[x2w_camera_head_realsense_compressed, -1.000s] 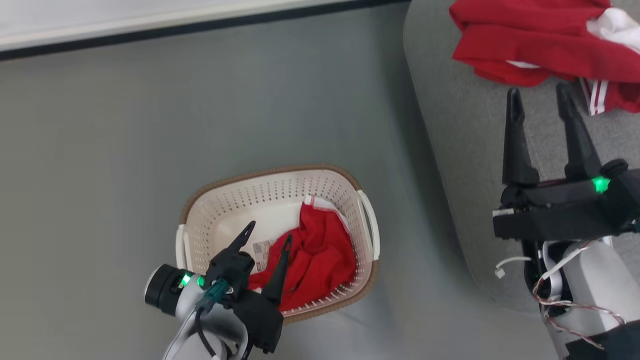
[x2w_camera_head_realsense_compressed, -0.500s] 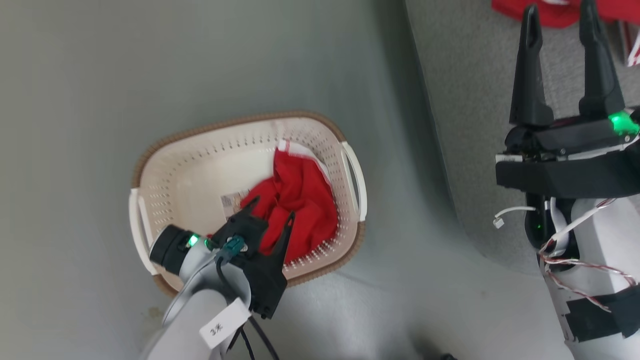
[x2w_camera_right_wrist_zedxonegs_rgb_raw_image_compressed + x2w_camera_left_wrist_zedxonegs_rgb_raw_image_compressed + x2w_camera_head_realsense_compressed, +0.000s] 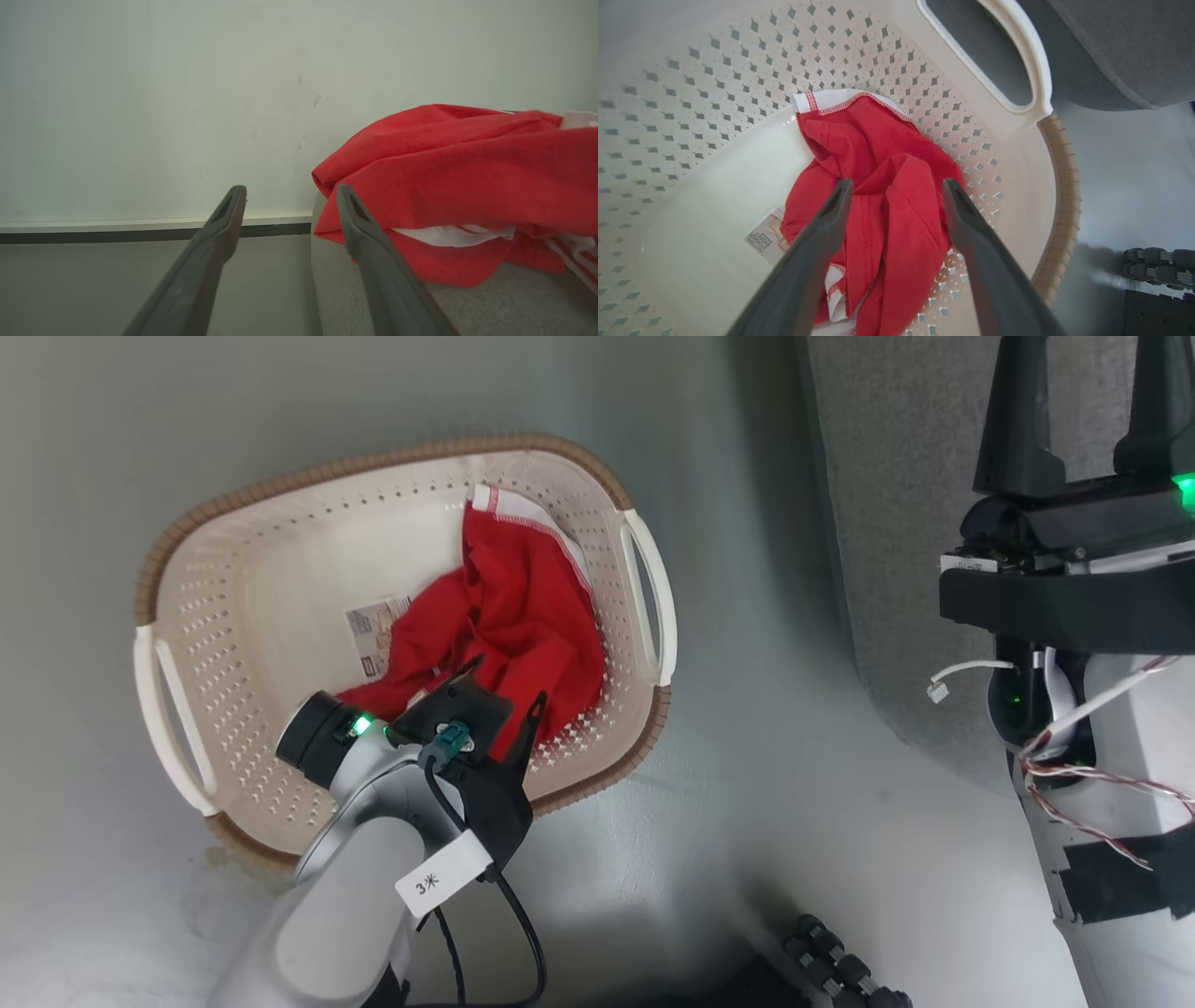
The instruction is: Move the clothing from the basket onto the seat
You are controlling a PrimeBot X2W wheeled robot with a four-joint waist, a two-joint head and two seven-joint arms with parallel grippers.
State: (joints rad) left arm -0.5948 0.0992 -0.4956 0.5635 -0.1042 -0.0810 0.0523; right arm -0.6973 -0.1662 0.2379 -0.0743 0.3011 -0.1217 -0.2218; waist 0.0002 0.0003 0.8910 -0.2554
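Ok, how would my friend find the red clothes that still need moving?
Look at the floor beside the big grey sofa, where a cream basket with a brown rim stands. The crumpled red clothes lie inside it, by a paper label. The other red pile lies on the sofa instead.

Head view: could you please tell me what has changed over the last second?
The camera dipped closer as the robot bent. The left gripper sank into the basket, open around the red garment, gripping nothing. The right gripper stayed open over the seat; the garment stayed put.
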